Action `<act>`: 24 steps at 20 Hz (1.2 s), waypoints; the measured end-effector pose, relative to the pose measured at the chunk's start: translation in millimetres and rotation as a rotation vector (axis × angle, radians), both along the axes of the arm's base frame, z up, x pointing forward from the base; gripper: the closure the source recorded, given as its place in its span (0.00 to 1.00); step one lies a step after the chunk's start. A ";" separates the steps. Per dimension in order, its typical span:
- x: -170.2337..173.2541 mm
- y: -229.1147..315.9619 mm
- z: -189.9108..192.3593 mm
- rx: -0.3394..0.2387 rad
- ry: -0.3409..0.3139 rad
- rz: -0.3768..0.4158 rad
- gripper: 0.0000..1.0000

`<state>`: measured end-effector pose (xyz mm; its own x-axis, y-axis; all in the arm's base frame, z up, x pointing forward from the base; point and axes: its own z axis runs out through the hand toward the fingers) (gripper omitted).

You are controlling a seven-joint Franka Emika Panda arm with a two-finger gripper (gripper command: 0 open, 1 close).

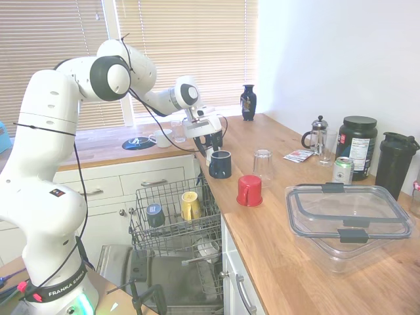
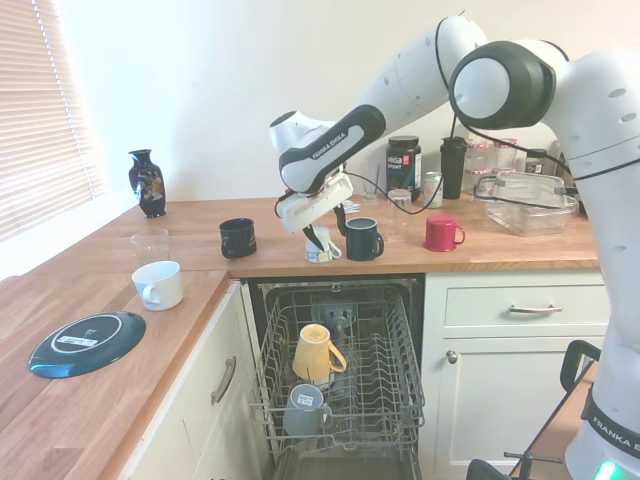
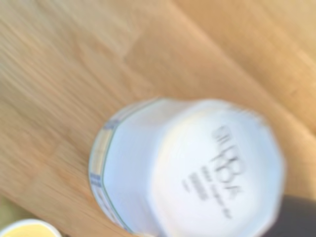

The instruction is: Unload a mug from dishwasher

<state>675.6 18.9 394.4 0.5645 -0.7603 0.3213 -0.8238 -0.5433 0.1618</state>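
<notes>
Wire rack (image 2: pixel 345 380) of the open dishwasher (image 2: pixel 340 300) fills the foreground, carrying a yellow mug (image 2: pixel 316 352) and a grey-blue mug (image 2: pixel 303 408). Above it, the gripper (image 2: pixel 322 238) hangs over the front edge of the wooden surface (image 2: pixel 200 245), its dark fingers straddling the mug (image 2: pixel 320 250), which sits upside down just above the dishwasher opening. Whether the fingers pinch its wall or stand slightly apart cannot be told from either outside camera. Seen from the wrist, the mug (image 3: pixel 187 168) shows a pale glazed base with print and a striped rim. It looks like light, rigid ceramic, slick and breakable; a firm hold across the body seems safest. Beside it stands a navy mug (image 2: pixel 362 239), with a red mug (image 2: pixel 441 232) further along and another dark mug (image 2: pixel 238 237) on the other side.
</notes>
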 end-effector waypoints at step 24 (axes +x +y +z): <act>-186.7 44.0 -8.2 0.231 -0.120 0.023 0.00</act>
<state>488.9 62.9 386.2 0.5511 -0.8085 0.2065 -0.8165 -0.5735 -0.0664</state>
